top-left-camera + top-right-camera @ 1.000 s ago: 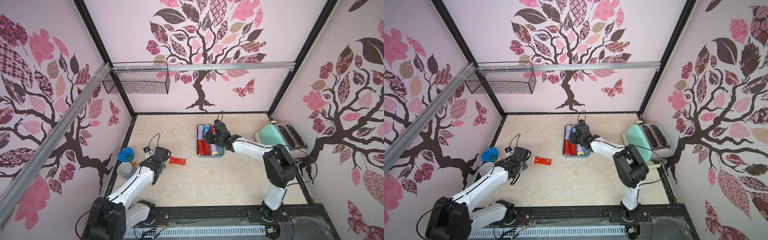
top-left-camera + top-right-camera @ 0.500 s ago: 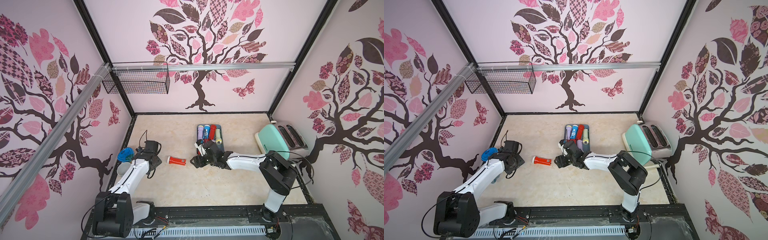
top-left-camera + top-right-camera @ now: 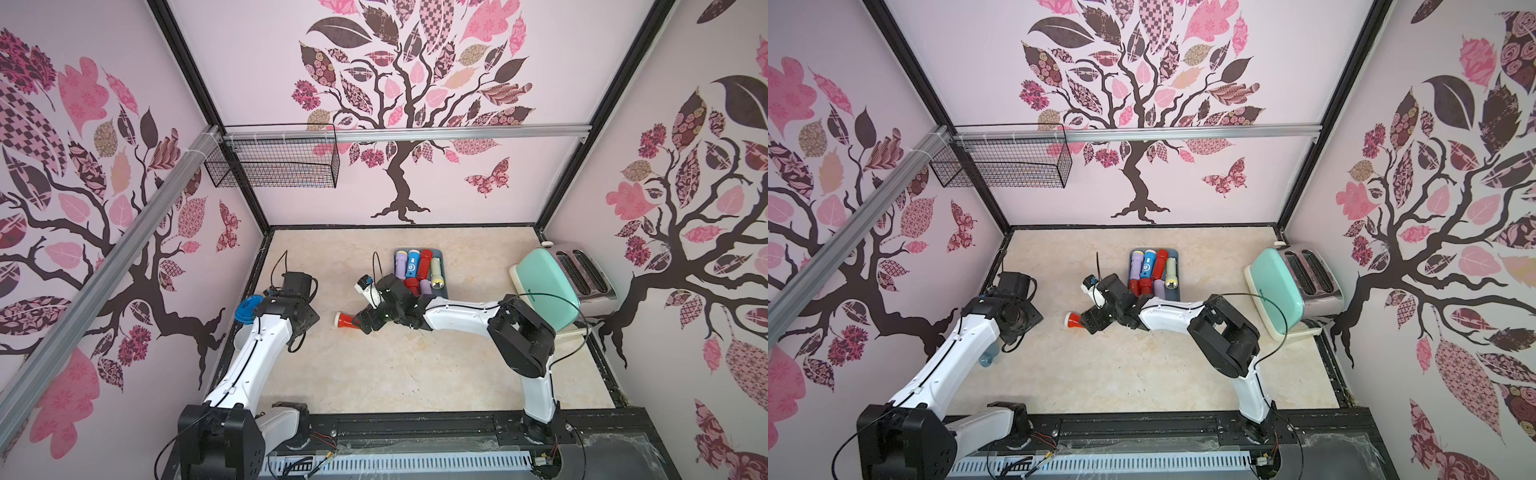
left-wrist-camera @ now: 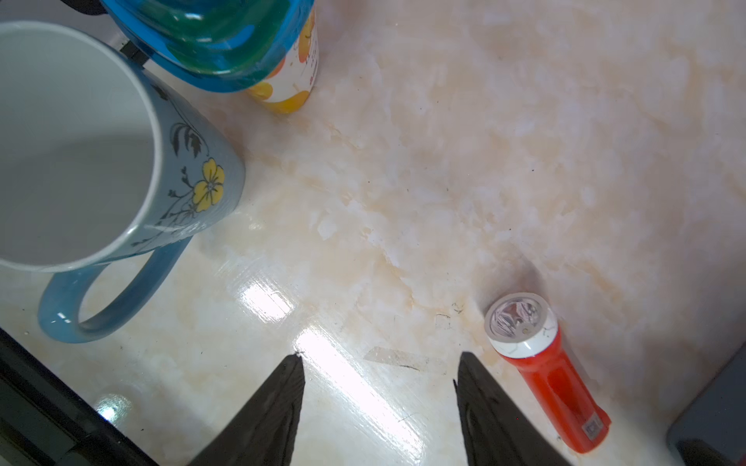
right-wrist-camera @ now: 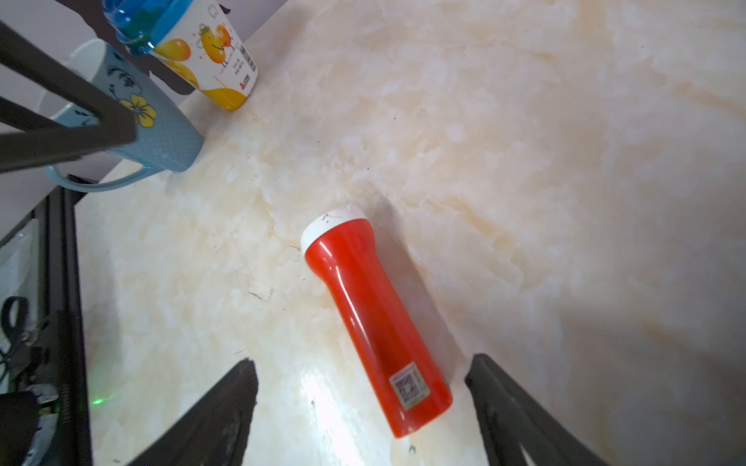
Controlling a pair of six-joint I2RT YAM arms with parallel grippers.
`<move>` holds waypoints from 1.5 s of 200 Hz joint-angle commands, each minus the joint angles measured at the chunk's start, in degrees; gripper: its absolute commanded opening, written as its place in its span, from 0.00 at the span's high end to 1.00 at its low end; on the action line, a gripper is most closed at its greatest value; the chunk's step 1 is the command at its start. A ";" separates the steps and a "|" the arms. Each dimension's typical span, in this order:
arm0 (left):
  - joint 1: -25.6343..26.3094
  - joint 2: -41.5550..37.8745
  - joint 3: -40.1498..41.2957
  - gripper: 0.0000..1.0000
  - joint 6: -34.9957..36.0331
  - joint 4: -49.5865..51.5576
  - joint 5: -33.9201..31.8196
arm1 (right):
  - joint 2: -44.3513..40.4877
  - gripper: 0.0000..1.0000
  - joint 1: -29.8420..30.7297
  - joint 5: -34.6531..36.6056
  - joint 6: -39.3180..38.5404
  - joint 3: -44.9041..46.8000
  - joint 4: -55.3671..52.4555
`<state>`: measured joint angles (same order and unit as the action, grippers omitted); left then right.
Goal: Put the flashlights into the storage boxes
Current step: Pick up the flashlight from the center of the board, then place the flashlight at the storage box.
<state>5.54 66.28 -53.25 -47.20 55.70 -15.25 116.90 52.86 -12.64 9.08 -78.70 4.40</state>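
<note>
Empty left gripper (image 4: 380,357), fingers apart, hangs over the table (image 3: 415,365) at mid-left in both top views, mug (image 4: 193,169) just beside. At frame centre the right gripper (image 5: 361,363) is spread wide, fingers either side of the tail of the red flashlight (image 5: 375,314), not clamped; it lies flat on the table. Beyond, upper centre, the tray (image 3: 441,293) holds seven more flashlights (image 3: 1147,266).

The left arm (image 3: 257,353) and right arm (image 3: 457,318) are white tubes with chunky black joints and thin black wires (image 3: 544,294), and the left gripper (image 4: 381,356) and right gripper (image 5: 362,360) have pointy black fingers (image 4: 266,415).
</note>
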 commanded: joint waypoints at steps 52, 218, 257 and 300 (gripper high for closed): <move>-0.28 -3.36 -3.46 0.36 0.49 4.14 -0.31 | 12.00 0.22 4.35 4.78 -7.22 -11.21 -6.60; -0.27 -11.84 2.98 0.36 4.49 -7.86 16.05 | -6.33 0.75 4.59 18.24 8.06 4.80 -0.44; 0.11 -17.56 7.87 0.35 2.46 -13.69 16.83 | -13.77 0.74 -0.20 16.10 15.01 10.04 -2.22; 13.35 -12.88 11.48 0.35 -1.75 -21.52 10.59 | -22.17 0.74 -6.30 18.38 18.23 14.96 -6.00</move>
<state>12.14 50.09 -44.38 -46.68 40.73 -1.08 99.88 49.63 3.73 23.90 -64.71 1.61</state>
